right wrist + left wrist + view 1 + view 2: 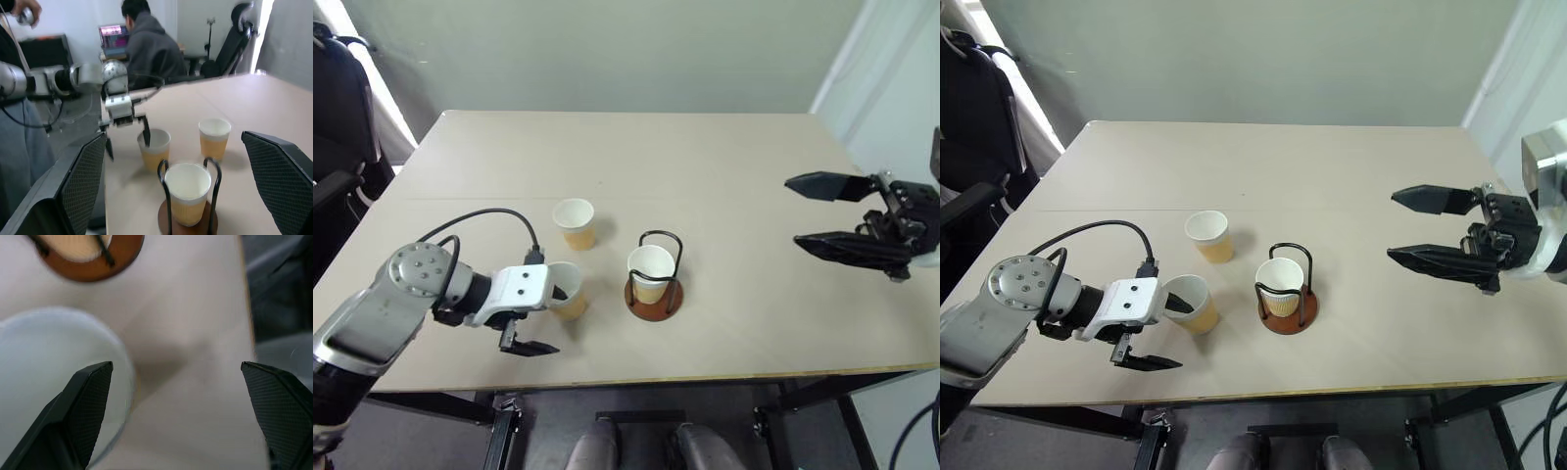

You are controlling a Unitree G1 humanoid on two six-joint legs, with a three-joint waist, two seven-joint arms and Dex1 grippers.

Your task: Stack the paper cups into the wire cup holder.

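The left pincer (pixel 1157 331) is spread wide around the rim of a paper cup (pixel 1191 304), one finger dipping inside the cup's mouth, the other outside on the side nearer the table's front edge. It has not closed, so the cup stands free on the table.

That cup sits just left of the wire cup holder (pixel 1287 290), which already has one cup (pixel 1280 285) seated upright between its two black wire loops on the brown disc base. A third cup (pixel 1209 235) stands behind and to the left of the holder, apart from the others.

The right pincer (pixel 1428 229) hangs well to the right of the holder, raised above the table, fingers wide apart and empty.

The step looks like the pick-up of the second cup. Next the fingers would need to pinch the cup wall, lift it, carry it right and lower it into the seated cup.

The table (pixel 1361 166) is pale beige and bare otherwise. Beyond it, a person sits at a laptop with their back turned, near a dark office chair.
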